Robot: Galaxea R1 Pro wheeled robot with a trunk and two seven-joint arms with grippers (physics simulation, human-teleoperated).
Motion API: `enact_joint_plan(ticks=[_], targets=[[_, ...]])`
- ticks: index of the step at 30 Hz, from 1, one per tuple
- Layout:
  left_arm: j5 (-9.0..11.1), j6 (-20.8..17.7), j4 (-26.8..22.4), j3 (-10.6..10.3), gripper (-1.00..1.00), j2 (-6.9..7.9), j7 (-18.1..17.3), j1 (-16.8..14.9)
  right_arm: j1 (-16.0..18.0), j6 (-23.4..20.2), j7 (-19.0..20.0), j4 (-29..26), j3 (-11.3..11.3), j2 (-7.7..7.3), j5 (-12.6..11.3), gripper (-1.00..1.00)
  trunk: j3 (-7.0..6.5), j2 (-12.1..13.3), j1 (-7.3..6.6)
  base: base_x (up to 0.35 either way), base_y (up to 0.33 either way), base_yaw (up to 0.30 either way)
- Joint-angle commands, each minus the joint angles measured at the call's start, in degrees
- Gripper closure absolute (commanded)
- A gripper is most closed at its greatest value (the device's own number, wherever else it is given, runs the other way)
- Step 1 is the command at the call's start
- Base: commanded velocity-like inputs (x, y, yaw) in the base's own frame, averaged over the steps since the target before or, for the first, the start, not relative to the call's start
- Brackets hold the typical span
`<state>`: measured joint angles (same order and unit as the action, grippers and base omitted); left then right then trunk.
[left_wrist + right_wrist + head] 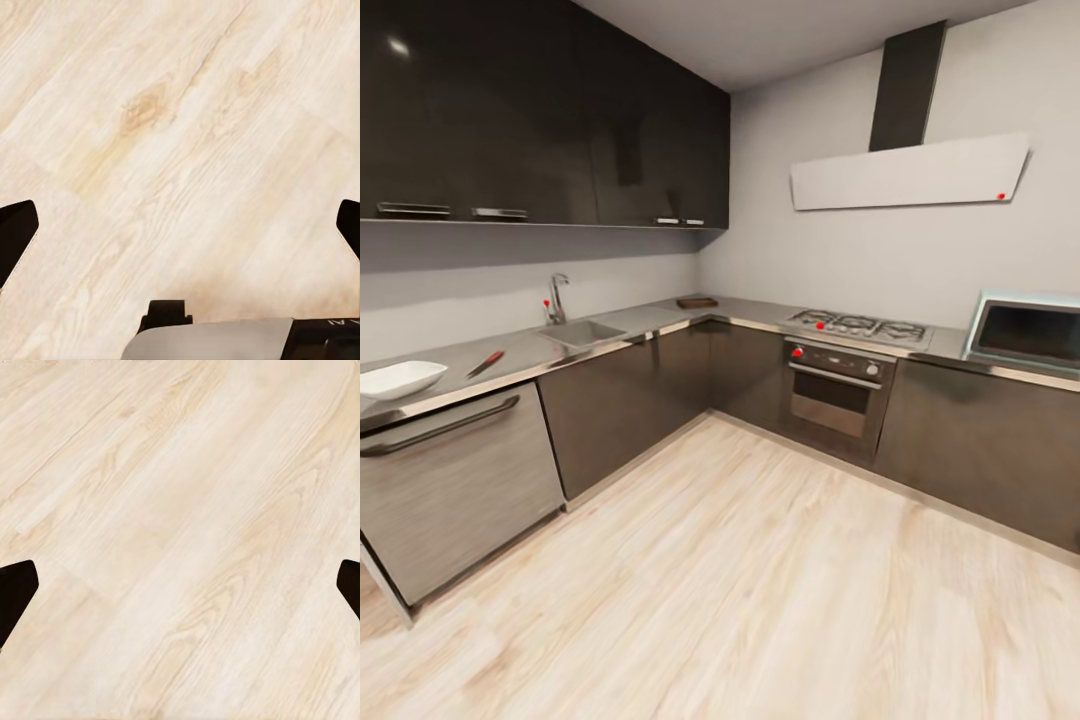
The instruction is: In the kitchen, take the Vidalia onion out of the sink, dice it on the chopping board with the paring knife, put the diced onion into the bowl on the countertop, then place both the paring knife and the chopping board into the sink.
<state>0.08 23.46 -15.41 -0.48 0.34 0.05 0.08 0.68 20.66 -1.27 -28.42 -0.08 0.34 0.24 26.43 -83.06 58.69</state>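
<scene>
Onion unseen, knife and bowl untouched at the counter's left end, board near its corner; both grippers wide, empty.

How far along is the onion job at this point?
Nothing looks done. The bowl is empty, the knife lies on the counter between bowl and sink, and the chopping board sits near the corner. Both wrist views show open fingertips over bare floor. Everything remains.

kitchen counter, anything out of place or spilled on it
Nothing stands out. The bowl and knife lie flat on the countertop beside the sink; the chopping board sits in the far corner. No spills.
</scene>
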Motion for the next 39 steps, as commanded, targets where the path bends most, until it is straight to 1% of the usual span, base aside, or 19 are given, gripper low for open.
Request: enact_joint_plan(ticks=[1,28,39], targets=[[0.01,0.09,-0.06,-0.05,-1.00,0.01,-0.01,0.01,0.03,0.17,-0.13,0.03,0.00,0.01,0.03,-1.00,0.05,-0.02,0.04,0.344,0.000,0.000],[0.01,0.09,-0.06,-0.05,-1.00,-0.03,0.00,0.01,0.03,0.17,-0.13,0.03,0.00,0.01,0.03,-1.00,0.05,-0.02,0.04,0.343,-0.005,0.001],[0.01,0.09,0.01,-0.10,-1.00,-0.07,0.03,0.01,0.03,0.17,-0.13,0.03,0.00,0.02,0.03,-1.00,0.05,-0.02,0.04,0.315,-0.148,0.168]])
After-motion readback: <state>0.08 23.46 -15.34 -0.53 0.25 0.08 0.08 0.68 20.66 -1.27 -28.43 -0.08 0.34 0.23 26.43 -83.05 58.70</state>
